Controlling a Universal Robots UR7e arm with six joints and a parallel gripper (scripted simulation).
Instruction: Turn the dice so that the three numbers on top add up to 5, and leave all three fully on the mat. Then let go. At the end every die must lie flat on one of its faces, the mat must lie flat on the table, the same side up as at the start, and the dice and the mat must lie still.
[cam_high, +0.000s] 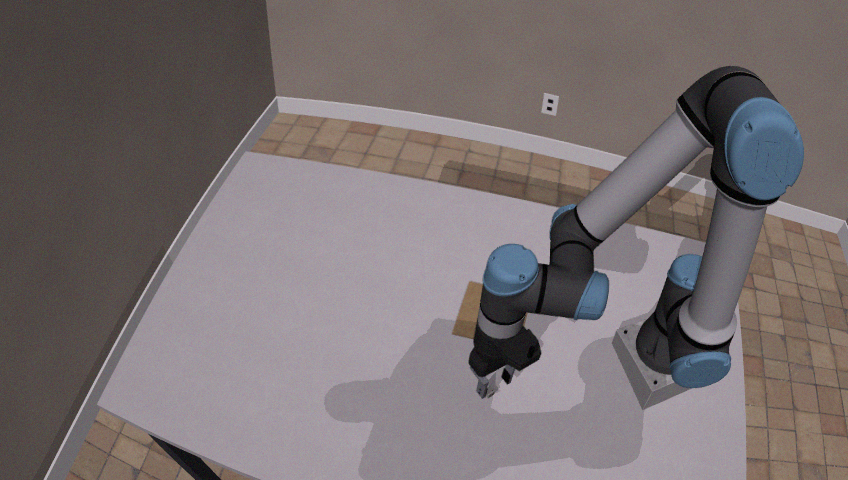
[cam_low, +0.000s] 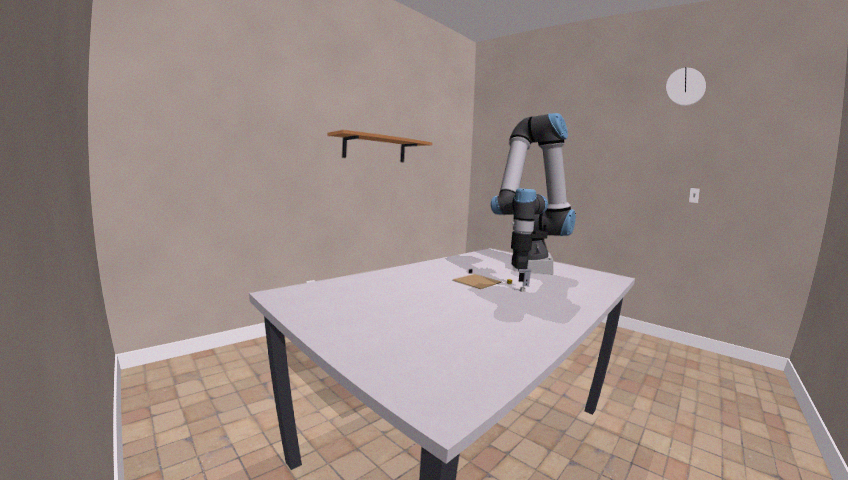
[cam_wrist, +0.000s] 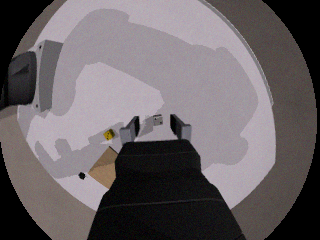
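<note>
Table: open gripper straddles grey die, off mat edge.

The flat rectangular mat is tan, like cardboard. The small yellow die shows as a bright yellow speck, a second tiny die looks black, and the die between the fingers is pale grey. The table has a light grey top, crossed by darker grey shadows, and dark legs. The robot arm has silver-grey tubes, charcoal joints and blue caps. Its fingers are dark grey. The floor is a patchwork of terracotta and tan tiles.
</note>
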